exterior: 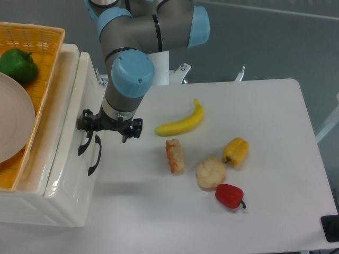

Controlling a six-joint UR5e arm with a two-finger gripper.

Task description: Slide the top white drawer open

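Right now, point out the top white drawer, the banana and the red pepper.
top white drawer point(68, 119): fixed camera, its glossy front panel.
banana point(183, 123): fixed camera, mid-curve.
red pepper point(229, 194): fixed camera, body centre.

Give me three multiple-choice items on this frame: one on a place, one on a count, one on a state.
1. Where does the green pepper lie?
A. In the orange basket
B. On the white table
C. Beside the banana

2. How many black handles show on the cabinet front?
A. One
B. Two
C. Three

3. Where is the end effector?
A. Raised over the red pepper
B. At the handle of the top white drawer
C. Inside the basket

Answers: 1 A, it sits in the basket next to a plate. 2 B, an upper handle and a lower handle are visible. 3 B, its fingers sit right at the upper handle.
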